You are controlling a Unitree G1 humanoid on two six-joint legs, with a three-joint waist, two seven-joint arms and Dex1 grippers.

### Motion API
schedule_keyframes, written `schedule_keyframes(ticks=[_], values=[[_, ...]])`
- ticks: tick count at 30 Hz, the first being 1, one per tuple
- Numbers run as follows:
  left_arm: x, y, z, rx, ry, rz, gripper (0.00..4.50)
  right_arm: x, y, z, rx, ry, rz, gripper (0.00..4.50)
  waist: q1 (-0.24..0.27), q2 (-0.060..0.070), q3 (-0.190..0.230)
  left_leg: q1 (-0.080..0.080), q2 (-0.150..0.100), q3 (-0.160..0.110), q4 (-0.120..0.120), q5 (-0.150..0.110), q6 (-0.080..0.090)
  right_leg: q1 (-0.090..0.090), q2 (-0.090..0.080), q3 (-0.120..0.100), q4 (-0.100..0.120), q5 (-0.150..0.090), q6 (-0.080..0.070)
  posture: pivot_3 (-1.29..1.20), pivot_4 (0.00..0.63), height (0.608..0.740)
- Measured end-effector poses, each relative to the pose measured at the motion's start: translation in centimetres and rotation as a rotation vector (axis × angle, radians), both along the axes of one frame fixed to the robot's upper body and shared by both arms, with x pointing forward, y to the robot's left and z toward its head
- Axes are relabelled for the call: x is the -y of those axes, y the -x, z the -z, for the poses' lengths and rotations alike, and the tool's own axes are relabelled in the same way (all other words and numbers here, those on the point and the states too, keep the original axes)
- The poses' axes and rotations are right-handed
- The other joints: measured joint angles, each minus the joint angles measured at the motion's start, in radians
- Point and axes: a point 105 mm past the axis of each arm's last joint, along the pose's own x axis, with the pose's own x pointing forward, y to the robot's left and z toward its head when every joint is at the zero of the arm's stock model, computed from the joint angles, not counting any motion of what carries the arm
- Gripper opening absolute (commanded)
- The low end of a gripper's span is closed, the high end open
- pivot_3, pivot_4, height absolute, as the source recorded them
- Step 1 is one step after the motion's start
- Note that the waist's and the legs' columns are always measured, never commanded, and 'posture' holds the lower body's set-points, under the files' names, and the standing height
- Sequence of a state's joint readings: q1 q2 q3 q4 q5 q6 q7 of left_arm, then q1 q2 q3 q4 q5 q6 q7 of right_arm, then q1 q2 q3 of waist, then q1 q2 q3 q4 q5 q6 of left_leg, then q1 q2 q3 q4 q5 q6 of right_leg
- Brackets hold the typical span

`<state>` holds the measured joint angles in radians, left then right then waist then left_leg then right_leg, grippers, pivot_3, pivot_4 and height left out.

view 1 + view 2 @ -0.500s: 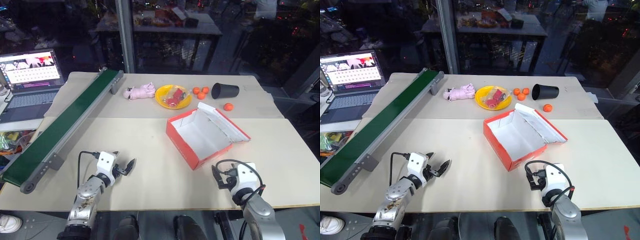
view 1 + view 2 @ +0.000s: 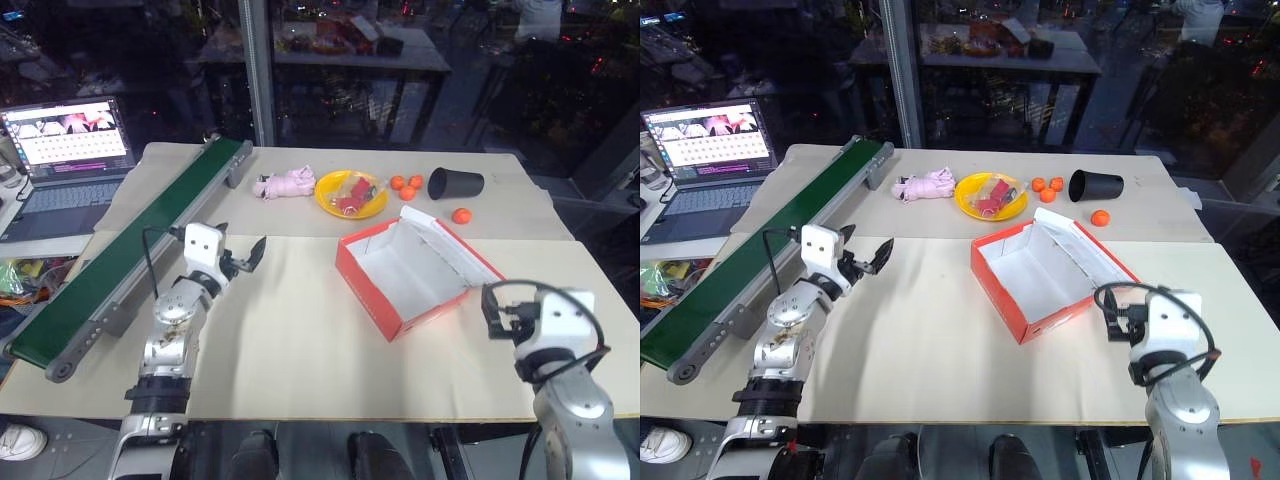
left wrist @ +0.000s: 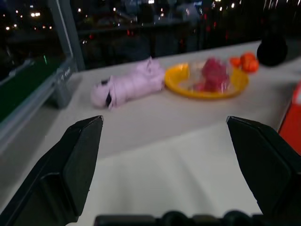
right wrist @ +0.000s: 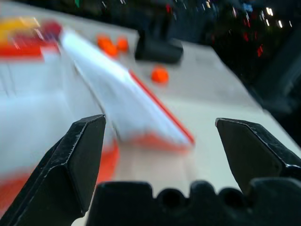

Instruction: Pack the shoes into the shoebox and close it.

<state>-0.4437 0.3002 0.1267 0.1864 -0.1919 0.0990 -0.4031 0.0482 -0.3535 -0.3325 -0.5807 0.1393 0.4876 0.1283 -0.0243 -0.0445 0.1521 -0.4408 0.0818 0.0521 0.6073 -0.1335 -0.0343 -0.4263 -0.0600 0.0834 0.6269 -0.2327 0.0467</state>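
The shoebox (image 2: 415, 273) serves as the landmark: a red-orange cardboard box with a white inside, standing open and empty on the pale table (image 2: 300, 340), its lid (image 2: 455, 250) folded back on the far-right side. The shoes cannot be made out on the table. Beyond the shoebox, toward the window, lies a yellow bowl (image 2: 351, 193) holding something red, and just left of that bowl a pink plush toy (image 2: 285, 184) lies on its side. Right of the bowl sit three small oranges (image 2: 407, 187), then a black cup (image 2: 455, 183) tipped on its side, and a fourth orange (image 2: 461, 215) lies near the lid's far edge. Well to the left of the shoebox a green conveyor belt (image 2: 130, 255) runs diagonally, with a laptop (image 2: 65, 150) beyond it. The left gripper (image 2: 243, 262) hangs above the table left of the shoebox, between it and the belt, fingers spread wide and grasping nothing. The right gripper (image 4: 157, 155) is near the shoebox's right side, just off the lid, its fingers likewise spread apart and empty.
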Motion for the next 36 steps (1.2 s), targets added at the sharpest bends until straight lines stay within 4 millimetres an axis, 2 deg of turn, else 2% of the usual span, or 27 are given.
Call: schedule_keyframes(ticks=[3,4,6,8,10,13,16,20,23,27,31,36], values=[[0.3,-0.3,-1.1,0.018,0.001,0.003,4.5,-0.7,-1.2,-3.0,0.07,0.034,-0.043,4.39,0.001,0.0,0.0,0.0,0.0,-0.001,0.0,0.0,0.0,0.0,0.0,0.0,0.0,0.001,0.001,0.0,0.15,0.736],[0.3,-0.3,-1.8,0.028,0.003,0.001,4.5,-1.4,-1.7,-4.4,0.103,0.034,-0.089,4.39,0.002,0.0,0.0,0.0,0.0,-0.001,0.0,0.001,0.001,0.001,0.001,0.0,0.0,0.001,0.002,0.0,0.15,0.736],[0.4,-0.2,-2.7,0.037,-0.003,0.001,4.5,-3.8,-2.8,-5.4,0.095,0.027,-0.221,4.39,0.0,0.0,0.0,0.0,0.0,-0.001,0.0,0.001,0.001,0.001,0.001,0.0,0.0,0.001,0.003,0.0,0.15,0.736],[0.5,0.1,-3.6,0.047,-0.014,0.009,4.5,-6.3,-3.5,-4.8,0.043,0.011,-0.351,4.39,0.001,0.0,0.0,0.0,0.0,-0.002,0.0,0.002,0.003,0.001,0.001,0.0,0.0,0.001,0.004,0.0,0.15,0.736],[0.4,0.4,-4.0,0.049,-0.032,0.006,4.5,-7.6,-4.0,-3.7,-0.018,-0.01,-0.421,4.39,0.004,0.0,0.0,-0.001,-0.001,-0.002,0.0,0.004,0.006,0.001,0.001,0.0,0.0,0.001,0.004,0.0,0.15,0.736],[-1.6,1.0,-3.5,-0.005,-0.046,-0.077,4.5,-9.6,-5.2,-2.6,-0.08,-0.038,-0.526,4.39,0.003,-0.001,0.0,-0.001,-0.001,-0.002,0.001,0.004,0.006,0.001,0.0,0.0,0.0,0.001,0.004,0.0,0.15,0.736],[-3.7,2.4,-2.6,-0.052,-0.06,-0.156,4.5,-11.7,-6.3,-1.7,-0.125,-0.083,-0.615,4.39,-0.009,-0.001,0.001,-0.001,0.0,-0.002,0.0,0.004,0.006,0.001,0.001,0.0,0.001,0.001,0.004,0.0,0.15,0.736],[-4.7,3.5,-2.0,-0.086,-0.055,-0.204,4.5,-13.2,-6.8,-1.0,-0.162,-0.088,-0.682,4.39,-0.004,-0.001,0.001,-0.001,0.0,-0.003,0.001,0.004,0.006,0.001,0.0,-0.001,0.001,0.001,0.003,0.0,0.15,0.736],[-5.1,4.0,-2.2,-0.088,-0.034,-0.23,4.5,-14.6,-6.9,-0.8,-0.171,-0.088,-0.748,4.39,-0.003,-0.001,0.001,-0.001,0.0,-0.002,0.001,0.002,0.003,0.001,0.0,-0.001,0.001,0.001,0.002,0.0,0.15,0.736],[-5.3,4.3,-1.9,-0.102,-0.026,-0.242,4.5,-15.6,-6.9,-0.3,-0.193,-0.098,-0.791,4.39,-0.003,-0.001,0.001,-0.001,0.0,-0.003,0.001,0.001,0.001,0.001,0.001,-0.001,0.002,0.001,0.002,0.0,0.15,0.736],[-6.3,4.4,-2.0,-0.1,-0.016,-0.279,4.5,-16.9,-6.5,0.0,-0.205,-0.12,-0.858,4.39,-0.004,-0.001,0.001,-0.001,0.0,-0.003,0.001,0.001,0.001,0.0,0.001,-0.001,0.002,0.001,0.002,0.0,0.15,0.736],[-10.2,4.1,-1.5,-0.118,-0.014,-0.378,4.5,-18.2,-5.7,0.2,-0.223,-0.134,-0.95,4.39,-0.009,-0.001,0.001,-0.001,0.001,-0.003,0.001,0.001,0.001,-0.001,0.001,-0.002,0.002,0.001,0.002,0.0,0.15,0.736]])
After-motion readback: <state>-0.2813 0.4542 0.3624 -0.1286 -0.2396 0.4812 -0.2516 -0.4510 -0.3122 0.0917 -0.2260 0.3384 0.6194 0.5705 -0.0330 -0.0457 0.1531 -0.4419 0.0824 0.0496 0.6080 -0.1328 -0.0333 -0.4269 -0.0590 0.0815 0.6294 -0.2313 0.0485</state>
